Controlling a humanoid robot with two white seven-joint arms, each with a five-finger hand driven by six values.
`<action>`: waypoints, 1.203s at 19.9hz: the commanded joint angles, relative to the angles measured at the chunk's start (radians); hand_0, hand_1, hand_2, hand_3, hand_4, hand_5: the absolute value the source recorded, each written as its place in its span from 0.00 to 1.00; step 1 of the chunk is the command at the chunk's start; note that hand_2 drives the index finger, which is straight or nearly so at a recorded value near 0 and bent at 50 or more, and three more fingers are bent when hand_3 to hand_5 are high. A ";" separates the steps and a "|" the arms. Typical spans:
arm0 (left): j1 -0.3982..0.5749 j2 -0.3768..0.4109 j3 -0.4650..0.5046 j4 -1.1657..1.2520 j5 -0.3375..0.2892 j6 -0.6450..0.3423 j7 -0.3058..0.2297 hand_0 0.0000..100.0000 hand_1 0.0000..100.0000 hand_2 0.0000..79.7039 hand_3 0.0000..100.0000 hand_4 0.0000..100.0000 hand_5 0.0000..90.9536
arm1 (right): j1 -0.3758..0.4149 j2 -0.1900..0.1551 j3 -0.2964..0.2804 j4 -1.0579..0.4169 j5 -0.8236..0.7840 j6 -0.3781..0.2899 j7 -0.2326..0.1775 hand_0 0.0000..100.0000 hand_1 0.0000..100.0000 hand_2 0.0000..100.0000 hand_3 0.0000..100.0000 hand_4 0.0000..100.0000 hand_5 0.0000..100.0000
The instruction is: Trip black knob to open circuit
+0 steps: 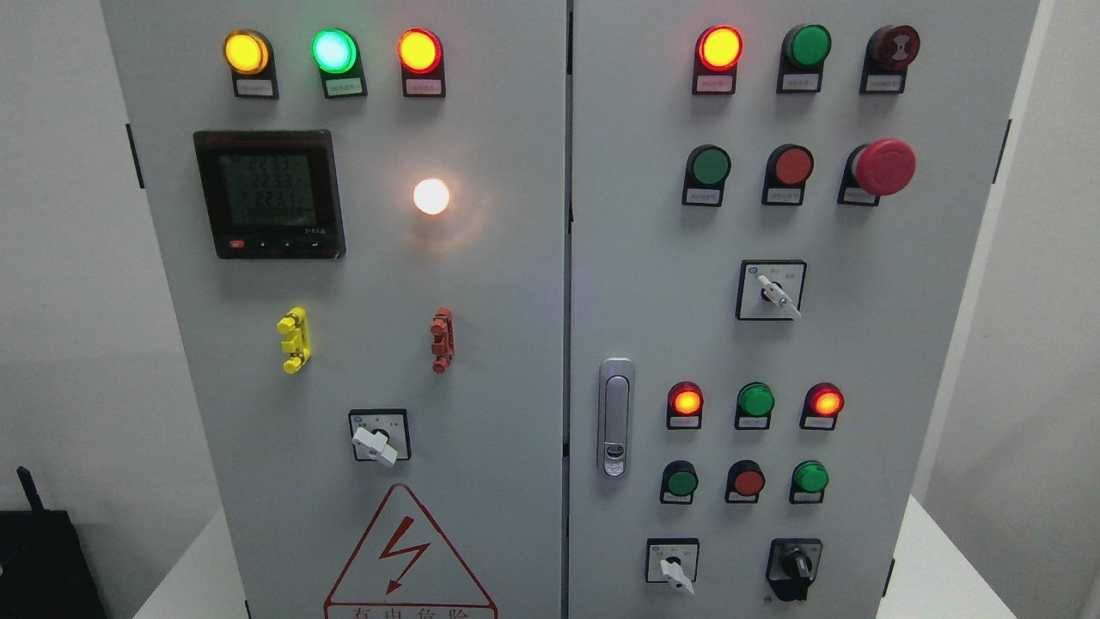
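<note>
Cabinet (481, 284) doors fill the head view, indicator lamps lit | black knob (795, 567) sits at lower right of the right door, beside a white-handled selector switch (673, 567) | door latch (615, 417) left of them | neither robot hand in view, grip state cannot be told

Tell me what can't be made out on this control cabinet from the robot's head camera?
- Robot hands: neither is in the head view.
- Black knob: its lower end nears the bottom edge; any position markings are too small to read.
- Label plates under the lamps, e.g. under the green lamp: print too small.
- Meter display: digits blurred.
- Warning triangle: cut off by the bottom edge.
</note>
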 commanded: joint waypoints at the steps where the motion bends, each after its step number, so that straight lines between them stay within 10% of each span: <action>1: 0.000 0.000 0.000 0.000 -0.023 0.004 0.000 0.12 0.39 0.00 0.00 0.00 0.00 | -0.043 0.008 -0.012 -0.016 -0.020 0.010 -0.006 0.00 0.12 0.00 1.00 1.00 0.99; 24: 0.000 0.000 0.000 0.000 -0.023 0.003 0.000 0.12 0.39 0.00 0.00 0.00 0.00 | -0.122 0.012 0.003 0.037 -0.023 0.030 0.011 0.00 0.05 0.00 1.00 1.00 1.00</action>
